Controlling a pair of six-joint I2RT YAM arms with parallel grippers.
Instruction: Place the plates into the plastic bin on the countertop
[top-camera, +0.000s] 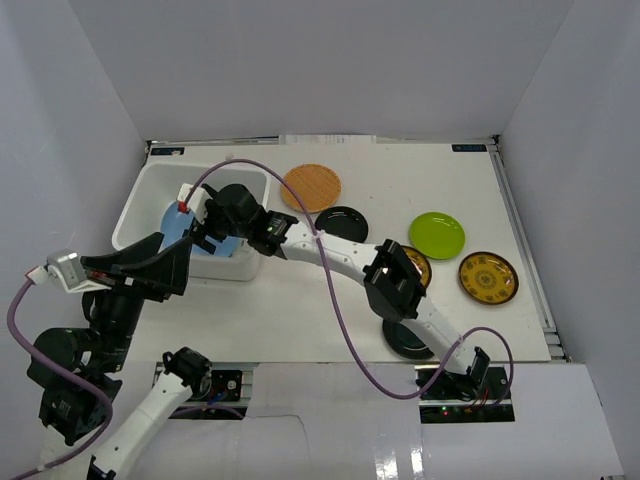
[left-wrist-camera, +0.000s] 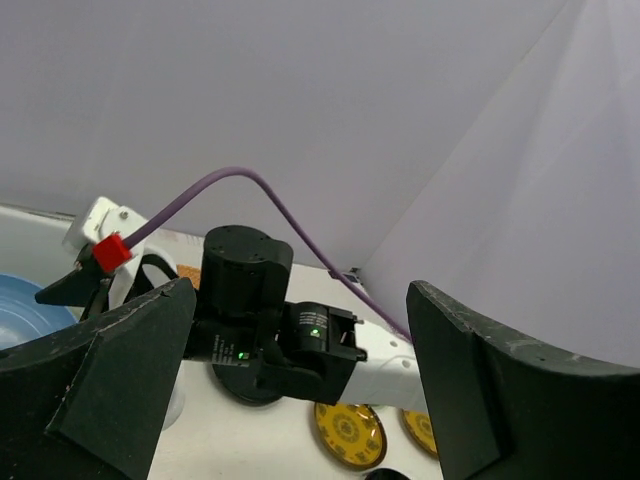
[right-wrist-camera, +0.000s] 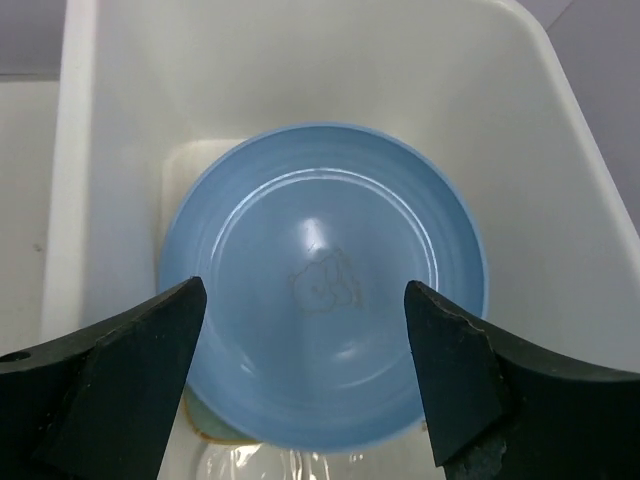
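Note:
The white plastic bin (top-camera: 140, 197) stands at the back left of the countertop (top-camera: 300, 310). A light blue plate (right-wrist-camera: 325, 290) lies inside the bin (right-wrist-camera: 560, 200), on top of something pale green (right-wrist-camera: 205, 428). My right gripper (right-wrist-camera: 305, 380) hangs over it, open, with nothing between its fingers (right-wrist-camera: 450, 370). My left gripper (left-wrist-camera: 300, 390) is open and empty just in front of the bin, near its front wall (top-camera: 165, 265). On the countertop lie a tan woven plate (top-camera: 311, 187), a black plate (top-camera: 342, 222), a lime green plate (top-camera: 437, 234) and a gold plate (top-camera: 488, 277).
My right arm (top-camera: 340, 255) stretches across the table from its base to the bin. It partly covers a second gold plate (top-camera: 418, 265) and a second black plate (top-camera: 405, 340). White walls close in the table on three sides.

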